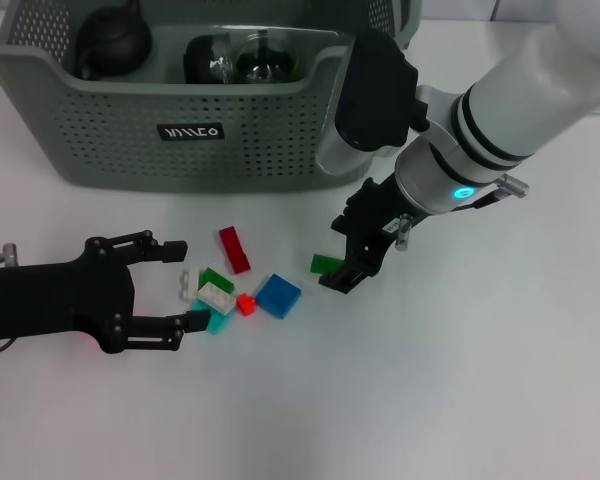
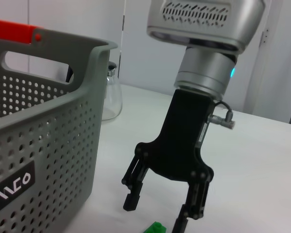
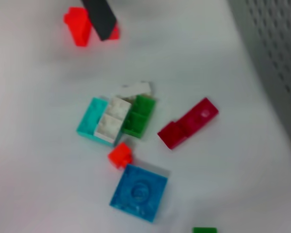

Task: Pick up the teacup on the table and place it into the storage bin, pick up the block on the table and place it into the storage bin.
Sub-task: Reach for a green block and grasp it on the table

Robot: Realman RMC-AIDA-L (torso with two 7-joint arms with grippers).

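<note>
Nearest to the robot, the left gripper [image 1: 185, 283] lay low over the white tabletop [image 1: 460, 400] on the left side, with its black fingers [image 1: 165, 246] spread apart and holding nothing. Just past its fingertips sat a little pile of plastic toy blocks: a teal block [image 1: 217, 320] under a white studded block [image 1: 216, 296], a dark green block [image 1: 214, 277], a tiny red-orange block [image 1: 246, 304], a flat blue square block [image 1: 278, 295] and a long dark red block [image 1: 234, 249].

A bit further right, the right gripper [image 1: 340, 262] pointed down with its fingers apart around a small bright green block [image 1: 325, 264] on the tabletop.

At the back stood the big grey-green plastic storage bin with holes in its walls [image 1: 130, 140]. Inside it were a dark round teapot [image 1: 112, 42] and dark shiny round things [image 1: 240, 60].
</note>
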